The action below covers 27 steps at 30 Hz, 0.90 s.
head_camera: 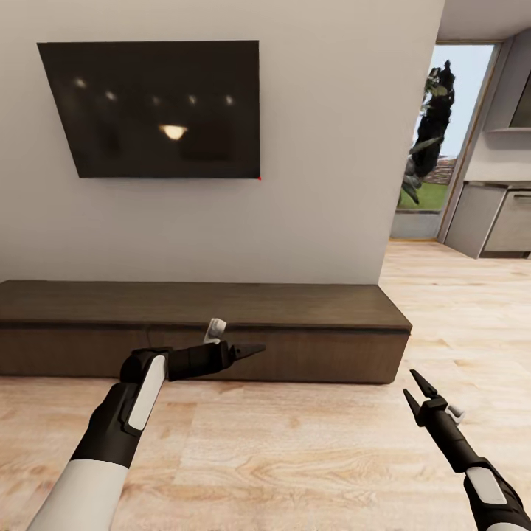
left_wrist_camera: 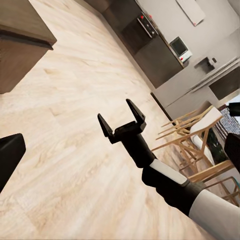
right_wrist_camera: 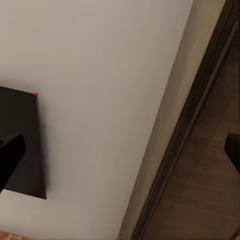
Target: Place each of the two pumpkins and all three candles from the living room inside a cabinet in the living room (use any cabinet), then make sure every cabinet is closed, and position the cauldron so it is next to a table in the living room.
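Two claws hang near the long brown cabinet (head_camera: 199, 324) by the wall. Left claw (head_camera: 251, 349), open and empty, sits right before its front. Right claw (head_camera: 414, 391), spread apart, has the cabinet at ten o'clock.

A pale grey wall (head_camera: 317, 147) fills most of the head view, with a dark flat television (head_camera: 151, 107) mounted at the upper left, ceiling lights glinting in its screen. Light wooden plank floor (head_camera: 295, 450) runs across the lower frame and off to the right, toward a tall window (head_camera: 435, 140) showing sky, greenery and a dark tree. At far right stand grey kitchen units (head_camera: 494, 217); the left wrist view adds wooden chairs (left_wrist_camera: 192, 142) at its right.
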Tool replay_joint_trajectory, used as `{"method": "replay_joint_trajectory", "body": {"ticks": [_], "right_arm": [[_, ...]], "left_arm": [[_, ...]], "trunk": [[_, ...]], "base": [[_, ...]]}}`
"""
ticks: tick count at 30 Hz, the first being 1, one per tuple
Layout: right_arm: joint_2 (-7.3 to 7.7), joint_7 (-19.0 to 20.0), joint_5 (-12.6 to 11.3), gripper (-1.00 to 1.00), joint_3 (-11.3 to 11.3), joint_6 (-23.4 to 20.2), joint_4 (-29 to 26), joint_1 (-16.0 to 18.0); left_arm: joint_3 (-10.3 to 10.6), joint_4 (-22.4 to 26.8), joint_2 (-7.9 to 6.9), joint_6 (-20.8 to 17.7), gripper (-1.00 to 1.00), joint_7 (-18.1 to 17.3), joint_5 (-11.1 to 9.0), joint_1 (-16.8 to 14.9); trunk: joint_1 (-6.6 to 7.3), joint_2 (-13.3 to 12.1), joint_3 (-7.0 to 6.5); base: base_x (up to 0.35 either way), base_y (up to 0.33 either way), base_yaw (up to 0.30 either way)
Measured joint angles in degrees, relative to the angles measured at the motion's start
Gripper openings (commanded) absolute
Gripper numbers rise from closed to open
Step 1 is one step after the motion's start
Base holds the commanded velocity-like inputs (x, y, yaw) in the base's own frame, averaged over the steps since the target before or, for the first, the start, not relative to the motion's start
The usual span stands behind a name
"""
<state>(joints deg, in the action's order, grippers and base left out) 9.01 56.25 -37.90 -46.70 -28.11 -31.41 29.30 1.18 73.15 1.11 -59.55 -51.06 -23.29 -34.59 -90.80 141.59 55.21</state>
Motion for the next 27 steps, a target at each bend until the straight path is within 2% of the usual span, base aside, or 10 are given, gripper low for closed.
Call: {"method": "replay_joint_trajectory", "body": {"ticks": [10, 27], "right_arm": [[0.06, 0.1, 0.1, 1.00, 0.0, 0.0, 0.0, 0.0], [0.05, -0.1, 0.1, 1.00, 0.1, 0.0, 0.0, -0.1]], "left_arm": [[0.0, 0.0, -0.11, 0.0, 1.00, -0.3, -0.2, 0.0], [0.0, 0.0, -0.07, 0.0, 1.00, -0.4, 0.0, 0.0]], "trunk": [[0.01, 0.0, 0.00], [0.03, 0.0, 0.00]], "base": [[0.055, 0.000, 0.000], [0.320, 0.000, 0.000]]}}
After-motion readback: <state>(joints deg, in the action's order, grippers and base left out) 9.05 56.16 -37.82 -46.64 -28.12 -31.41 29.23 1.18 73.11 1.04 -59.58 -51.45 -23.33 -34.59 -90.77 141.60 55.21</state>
